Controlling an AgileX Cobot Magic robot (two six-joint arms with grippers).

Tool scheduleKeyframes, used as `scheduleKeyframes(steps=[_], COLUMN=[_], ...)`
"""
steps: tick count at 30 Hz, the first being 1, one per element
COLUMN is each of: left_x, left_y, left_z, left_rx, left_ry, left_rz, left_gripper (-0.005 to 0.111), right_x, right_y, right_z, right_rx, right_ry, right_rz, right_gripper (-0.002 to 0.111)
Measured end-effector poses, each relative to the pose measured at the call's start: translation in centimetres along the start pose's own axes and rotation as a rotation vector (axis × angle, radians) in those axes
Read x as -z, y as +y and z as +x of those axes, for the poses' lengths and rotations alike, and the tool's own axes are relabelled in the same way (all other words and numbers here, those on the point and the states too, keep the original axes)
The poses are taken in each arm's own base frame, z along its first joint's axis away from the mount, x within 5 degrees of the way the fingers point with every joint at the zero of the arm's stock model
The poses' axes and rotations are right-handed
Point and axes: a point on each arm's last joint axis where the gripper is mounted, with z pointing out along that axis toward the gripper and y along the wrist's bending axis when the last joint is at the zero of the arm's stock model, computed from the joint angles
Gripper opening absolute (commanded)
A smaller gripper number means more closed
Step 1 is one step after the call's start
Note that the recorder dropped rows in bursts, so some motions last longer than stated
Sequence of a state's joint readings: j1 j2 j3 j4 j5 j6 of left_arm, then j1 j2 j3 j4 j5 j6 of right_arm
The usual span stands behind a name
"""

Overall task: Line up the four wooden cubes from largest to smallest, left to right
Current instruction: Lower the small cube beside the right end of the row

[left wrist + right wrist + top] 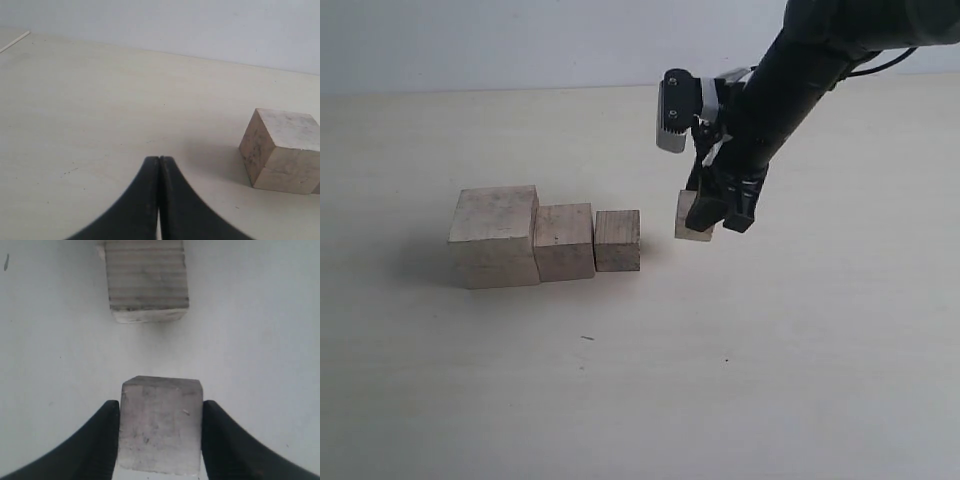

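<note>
Right pincer [720, 214], on a black arm reaching down from the upper right of the exterior view, is clamped on the smallest cube [692, 218], one dark finger pressed against each of two opposite sides. That cube sits a little tilted in the grip, and its underside hangs clear of the pale bench [770, 380].

Just ahead of the held cube, across a small gap of bare bench, stands the third cube [618, 240]. Beyond it, moving leftward in the exterior view, comes the second cube [564, 240], then the largest cube [495, 235]. These three stand upright in a row, close side by side, already stepping down in size from left to right.

Farthest from the action, the left pincer [159, 162] has its two fingers pressed together with nothing between them, and it rests well apart from the row, with the largest cube off to one side of its view.

The step in hand looks like the last one: placing the smallest cube at the right end of the row. The next move likely calls for carrying it closer to the third cube, squaring it so its faces match the line, setting it flat, and then parting the fingers without nudging the neighbours.
</note>
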State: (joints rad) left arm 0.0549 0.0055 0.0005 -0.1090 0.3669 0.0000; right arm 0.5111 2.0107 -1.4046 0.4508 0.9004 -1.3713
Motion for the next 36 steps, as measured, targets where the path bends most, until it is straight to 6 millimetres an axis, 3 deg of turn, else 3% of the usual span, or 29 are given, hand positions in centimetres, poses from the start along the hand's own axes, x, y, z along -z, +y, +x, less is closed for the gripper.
scheduleKeyframes(steps=[7, 23, 36], left_x=[0.0, 0.0, 0.0], left_y=[0.0, 0.0, 0.0], left_z=[0.0, 0.0, 0.0], left_rx=[0.0, 0.0, 0.0], left_ry=[0.0, 0.0, 0.0], left_rz=[0.0, 0.0, 0.0], left_gripper=[0.0, 0.0, 0.0], right_x=[-2.6, -3.8, -3.8], right_y=[-0.1, -0.4, -0.4], right_z=[0.3, 0.2, 0.1], right_rx=[0.026, 0.039, 0.032], right_ry=[-0.041, -0.102, -0.11], right_rz=[-0.062, -0.064, -0.065], right_gripper=[0.0, 0.001, 0.033])
